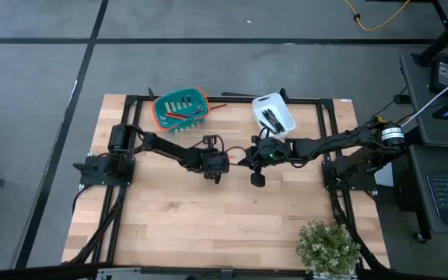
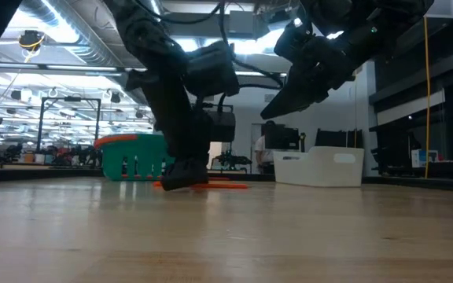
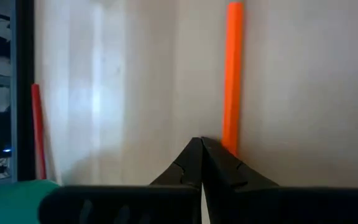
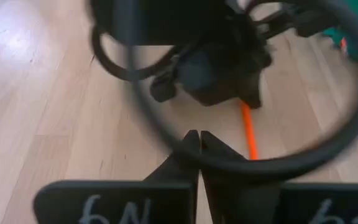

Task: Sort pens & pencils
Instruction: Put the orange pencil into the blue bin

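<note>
Faintly, "6N" is handwritten on the right gripper [image 4: 199, 140], jaws closed.

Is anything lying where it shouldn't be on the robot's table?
Yes. One orange pencil lies loose on the wood by the shut left gripper, and a red pencil lies outside the teal basket instead of in it. The pens sit in the white bin.

Near half of table [image 1: 208, 225] open; plant [image 1: 329, 247] blocks right near corner; teal basket [image 1: 181, 110], white bin [image 1: 274, 113] (far edge) crowd centre.
</note>
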Tool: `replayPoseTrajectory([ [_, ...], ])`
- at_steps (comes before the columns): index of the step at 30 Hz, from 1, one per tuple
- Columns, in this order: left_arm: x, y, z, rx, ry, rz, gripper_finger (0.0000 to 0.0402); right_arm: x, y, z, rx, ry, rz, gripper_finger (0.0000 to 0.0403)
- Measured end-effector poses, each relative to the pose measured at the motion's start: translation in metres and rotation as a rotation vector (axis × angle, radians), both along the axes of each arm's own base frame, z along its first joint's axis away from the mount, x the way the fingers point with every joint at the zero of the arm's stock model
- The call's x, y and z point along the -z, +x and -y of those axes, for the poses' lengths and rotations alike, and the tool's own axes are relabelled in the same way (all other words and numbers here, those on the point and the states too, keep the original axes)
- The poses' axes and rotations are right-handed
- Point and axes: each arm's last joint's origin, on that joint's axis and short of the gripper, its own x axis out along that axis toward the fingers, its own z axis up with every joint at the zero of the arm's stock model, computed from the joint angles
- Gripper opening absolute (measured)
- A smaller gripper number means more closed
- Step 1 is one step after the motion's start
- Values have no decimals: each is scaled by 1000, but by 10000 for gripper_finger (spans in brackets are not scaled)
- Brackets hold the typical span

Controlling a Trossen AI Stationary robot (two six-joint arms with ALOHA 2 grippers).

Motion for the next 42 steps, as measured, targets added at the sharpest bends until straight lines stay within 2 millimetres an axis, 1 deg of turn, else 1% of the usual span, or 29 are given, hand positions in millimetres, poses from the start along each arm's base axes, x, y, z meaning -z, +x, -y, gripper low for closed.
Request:
replayPoseTrajectory([
  [4, -4, 0, 19, 3, -31, -10, 0, 0, 0, 0, 0, 0, 0, 18],
  [10, -15, 3, 47, 77, -128, -36, 0, 0, 0, 0, 2, 3, 0, 18],
  [16, -34, 0, 58, 101, -212, -11, 0, 0, 0, -1, -29, 25, 0, 18],
  [18, -44, -6, 61, 122, -240, -20, 0, 0, 0, -2, -55, 45, -1, 18],
  [20, -59, -8, 62, 147, -251, 7, 0, 0, 0, -3, -70, 58, -4, 18],
  [24, -89, -18, 58, 126, -174, 66, 0, 0, 0, -5, -82, 61, -3, 18],
  [27, -112, -27, 59, 123, -133, 123, 0, 0, 0, -6, -87, 60, -5, 18],
  [28, -119, -29, 60, 132, -149, 143, 0, 1, -1, -7, -88, 59, -7, 18],
  [30, -128, -33, 64, 170, -251, 160, 0, 1, -1, -8, -94, 59, -9, 18],
  [33, -133, -37, 74, 216, -450, 158, 0, 1, -1, -9, -98, 57, -14, 18],
  [36, -131, -42, 85, 232, -564, 115, 0, 1, -1, -9, -96, 57, -17, 18],
  [38, -130, -43, 90, 220, -584, 107, 0, 1, -1, -8, -96, 57, -17, 18],
  [42, -129, -43, 96, 171, -529, 143, 5, 1, -1, -9, -95, 59, -16, 18],
])
